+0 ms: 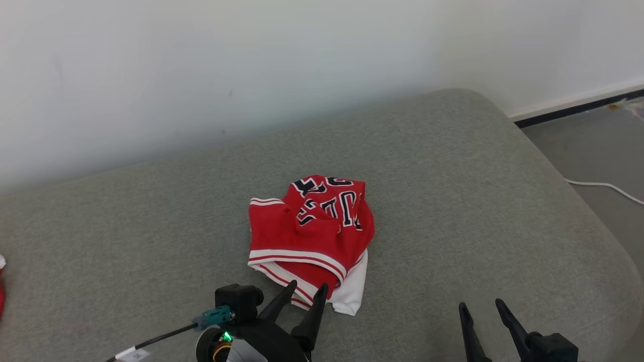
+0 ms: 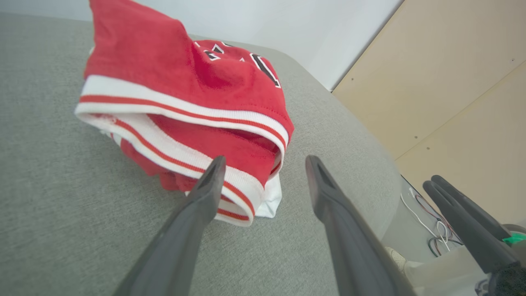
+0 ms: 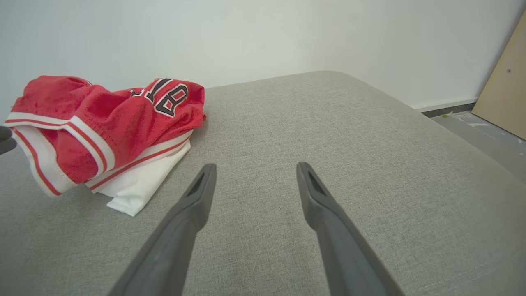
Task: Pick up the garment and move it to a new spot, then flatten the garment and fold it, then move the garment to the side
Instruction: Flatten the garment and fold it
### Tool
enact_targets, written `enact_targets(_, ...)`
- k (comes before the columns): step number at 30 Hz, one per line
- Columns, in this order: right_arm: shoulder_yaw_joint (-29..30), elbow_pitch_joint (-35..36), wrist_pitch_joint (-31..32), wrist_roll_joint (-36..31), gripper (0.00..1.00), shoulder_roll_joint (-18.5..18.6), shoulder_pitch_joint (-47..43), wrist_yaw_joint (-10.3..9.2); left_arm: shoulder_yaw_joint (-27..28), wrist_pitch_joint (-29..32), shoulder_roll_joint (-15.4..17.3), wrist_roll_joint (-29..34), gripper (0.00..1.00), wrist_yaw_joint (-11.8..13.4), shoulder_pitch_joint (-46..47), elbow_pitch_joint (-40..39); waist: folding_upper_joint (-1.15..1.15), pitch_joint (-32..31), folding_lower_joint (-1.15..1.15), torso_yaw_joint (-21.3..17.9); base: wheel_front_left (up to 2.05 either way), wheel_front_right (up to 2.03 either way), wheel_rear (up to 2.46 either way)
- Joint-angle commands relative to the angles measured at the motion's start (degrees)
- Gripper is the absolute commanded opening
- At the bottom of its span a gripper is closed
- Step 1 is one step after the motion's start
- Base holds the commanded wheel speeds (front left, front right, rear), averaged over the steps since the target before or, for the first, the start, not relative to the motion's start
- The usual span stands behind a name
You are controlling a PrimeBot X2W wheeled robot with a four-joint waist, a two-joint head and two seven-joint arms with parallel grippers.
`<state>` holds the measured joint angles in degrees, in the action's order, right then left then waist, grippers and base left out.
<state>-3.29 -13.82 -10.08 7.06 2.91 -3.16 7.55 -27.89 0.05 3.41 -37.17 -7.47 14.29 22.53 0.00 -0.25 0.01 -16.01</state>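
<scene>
The garment (image 1: 314, 234) is a red jersey with white and red striped trim, black lettering and a white layer under it. It lies crumpled in a heap on the grey cushioned surface (image 1: 453, 201). My left gripper (image 1: 308, 288) is open at the heap's near edge, its fingertips right at the striped hem (image 2: 230, 193). Nothing is between its fingers. My right gripper (image 1: 481, 304) is open over bare cushion, well to the right of the garment (image 3: 102, 123). In the left wrist view the right gripper (image 2: 431, 183) shows at the lower right.
A pale wall (image 1: 201, 75) runs behind the cushion. The cushion's rounded edge drops to grey floor (image 1: 604, 151) on the right, where a white cable (image 1: 604, 186) lies. A tan panel (image 2: 452, 82) stands beyond that edge. A red thing (image 1: 1, 286) peeks in at the far left.
</scene>
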Motion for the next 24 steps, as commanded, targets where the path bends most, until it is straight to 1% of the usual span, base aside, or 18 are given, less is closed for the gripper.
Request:
enact_targets(1,-0.17,-0.09,-0.09,0.28,1.00,-0.03,0.68,-0.12,0.01,-0.48,-0.23,-0.53,1.00,0.33,1.22,0.77,0.00,2.03,-0.01,-5.20,0.00,0.00,0.00)
enact_targets(7,-0.34,-0.39,-0.40,0.43,1.00,-0.04,0.83,-0.12,-0.46,-1.38,-0.47,-4.52,1.00,1.63,5.33,5.91,0.00,2.67,-0.01,-8.63,0.00,0.00,0.00)
enact_targets(8,-0.43,-0.47,-0.46,0.42,1.00,-0.04,0.95,-0.12,-0.61,-1.50,-0.51,-5.66,1.00,2.14,5.92,6.58,0.00,2.72,-0.01,-8.90,0.00,0.00,0.00)
enact_targets(9,-0.58,-0.55,-0.49,0.47,1.00,-0.04,1.12,-0.12,-0.53,-1.73,-0.43,-6.43,1.00,3.22,6.37,7.48,0.00,2.77,-0.01,-9.19,0.00,0.00,0.00)
enact_targets(12,-0.58,-0.77,-0.72,0.66,1.00,-0.04,1.44,-0.12,-1.55,-3.45,-0.45,-9.09,1.00,4.86,8.76,8.75,0.00,3.00,-0.01,-9.48,0.00,0.00,0.00)
enact_targets(15,-0.40,-0.83,-0.90,0.98,1.00,-0.04,1.51,-0.12,-2.64,-5.66,-0.44,-8.97,1.00,5.34,10.76,9.32,0.00,3.35,-0.01,-8.89,0.00,0.00,0.00)
enact_targets(16,-0.43,-0.86,-0.99,1.07,1.00,-0.05,1.55,-0.12,-2.88,-6.59,-0.40,-8.82,0.45,5.44,11.53,9.62,0.00,3.45,-0.01,-8.64,0.00,0.00,0.00)
enact_targets(17,-0.54,-0.93,-1.01,1.16,1.00,-0.05,1.67,-0.12,-3.22,-7.14,-0.41,-8.63,0.00,5.30,12.41,9.91,0.00,3.50,-0.01,-8.39,0.00,0.00,0.00)
enact_targets(24,-0.85,-1.41,-1.26,1.69,1.00,-0.03,1.81,-0.12,-6.33,-10.36,-0.52,-11.96,0.00,3.37,19.28,8.90,0.00,3.15,-0.01,-6.53,0.00,0.00,0.00)
